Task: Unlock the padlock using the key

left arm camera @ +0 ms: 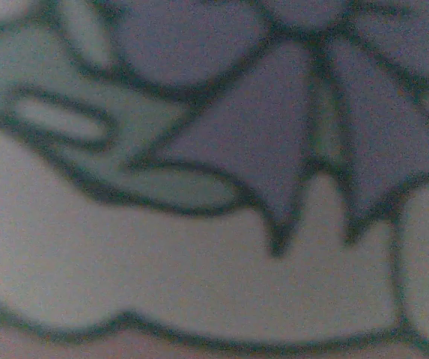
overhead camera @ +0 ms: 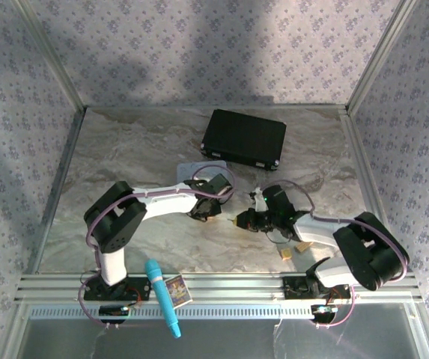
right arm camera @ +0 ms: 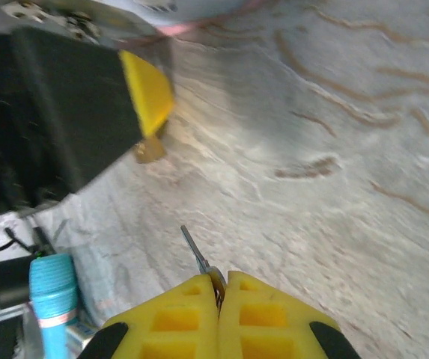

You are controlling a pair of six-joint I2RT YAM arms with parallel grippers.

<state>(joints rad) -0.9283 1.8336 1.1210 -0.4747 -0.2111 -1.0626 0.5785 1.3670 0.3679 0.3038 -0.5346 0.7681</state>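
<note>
Pinching the key (right arm camera: 194,250) between its pressed-together yellow fingertips, the right gripper (right arm camera: 218,288) is pointing the blade toward the padlock (right arm camera: 148,152). The padlock is sitting apart from the key's tip, just beneath the left gripper (overhead camera: 209,212); whether that gripper is spread or clamping cannot be told.

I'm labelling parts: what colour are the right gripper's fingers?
Yellow, on the right gripper; best seen in the right wrist view.
</note>
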